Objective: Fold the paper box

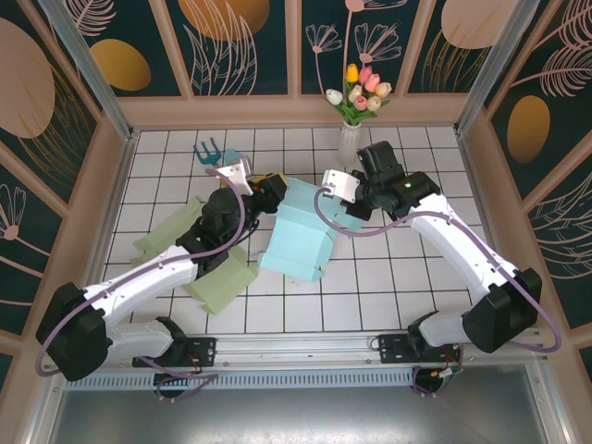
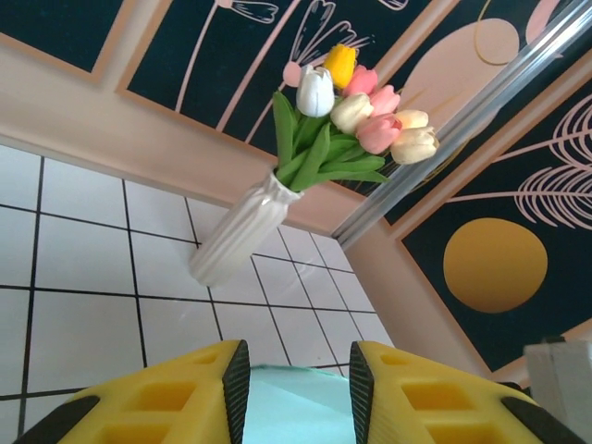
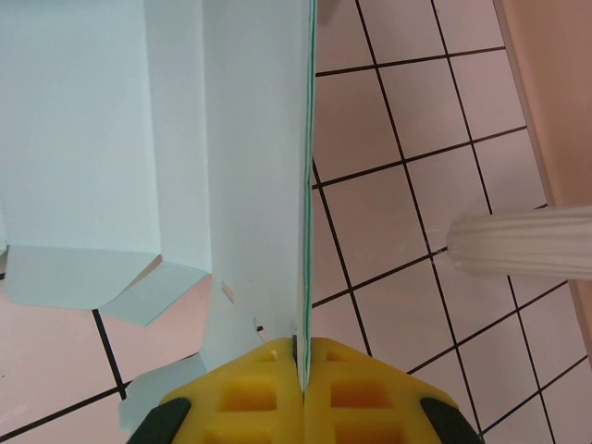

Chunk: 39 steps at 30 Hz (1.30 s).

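Note:
A light blue paper box (image 1: 301, 236), partly folded, lies mid-table between both arms. My right gripper (image 1: 344, 205) is shut on the thin edge of its upright panel (image 3: 259, 176), which rises straight up from the closed yellow fingers (image 3: 259, 393). My left gripper (image 1: 274, 191) sits at the box's far left corner; its yellow fingers (image 2: 162, 398) stand apart with a strip of blue paper (image 2: 294, 407) between the pads, not pinched.
A white vase of tulips (image 1: 352, 125) stands just behind the box, close to the right gripper. Flat green paper pieces (image 1: 222, 282) lie under the left arm. A blue fork-like object (image 1: 208, 150) rests at the back left. Dark patterned walls stand on three sides of the tiled table.

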Tool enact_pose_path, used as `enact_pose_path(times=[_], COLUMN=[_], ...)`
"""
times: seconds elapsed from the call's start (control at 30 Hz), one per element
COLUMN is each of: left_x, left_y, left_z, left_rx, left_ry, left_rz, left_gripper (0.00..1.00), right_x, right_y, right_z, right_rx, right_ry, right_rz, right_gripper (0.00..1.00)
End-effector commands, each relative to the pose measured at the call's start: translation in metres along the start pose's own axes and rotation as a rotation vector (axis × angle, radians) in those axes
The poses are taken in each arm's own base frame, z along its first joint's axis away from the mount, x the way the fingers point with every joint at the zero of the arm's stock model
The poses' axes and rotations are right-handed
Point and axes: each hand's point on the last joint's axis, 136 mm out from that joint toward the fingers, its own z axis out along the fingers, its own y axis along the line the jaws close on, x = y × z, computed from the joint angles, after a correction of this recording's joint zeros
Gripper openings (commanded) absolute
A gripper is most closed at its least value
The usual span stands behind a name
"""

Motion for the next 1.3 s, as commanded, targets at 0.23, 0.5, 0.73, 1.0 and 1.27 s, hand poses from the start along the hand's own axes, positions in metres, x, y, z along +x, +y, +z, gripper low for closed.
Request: enact_pose_path(times=[0.23, 0.5, 0.73, 1.0, 1.27], left_x=[0.011, 0.019, 0.01, 0.009, 0.01], left_y=[-0.004, -0.012, -0.001, 0.016, 0.009], left_z=[0.013, 0.014, 0.006, 0.006, 0.006], left_rx=[0.031, 0.087, 0.011, -0.092, -0.051], left_ry=[0.044, 0.083, 0.052, 0.051, 0.061], left_rz=[0.006, 0.007, 0.023, 0.013, -0.005], left_gripper=[0.37, 0.37, 0.47, 0.48, 0.47], right_x=[-0.005, -0.004, -0.006, -0.002, -0.005], right_y=[0.001, 0.001, 0.0, 0.002, 0.001], right_z=[-0.009, -0.005, -0.008, -0.008, -0.01], right_rx=[0.02, 0.017, 0.02, 0.019, 0.024], right_ry=[-0.05, -0.041, -0.057, -0.049, -0.063], right_rz=[-0.009, -0.008, -0.007, -0.002, -0.005], right_gripper=[0.0, 0.0, 0.0, 0.0, 0.0])
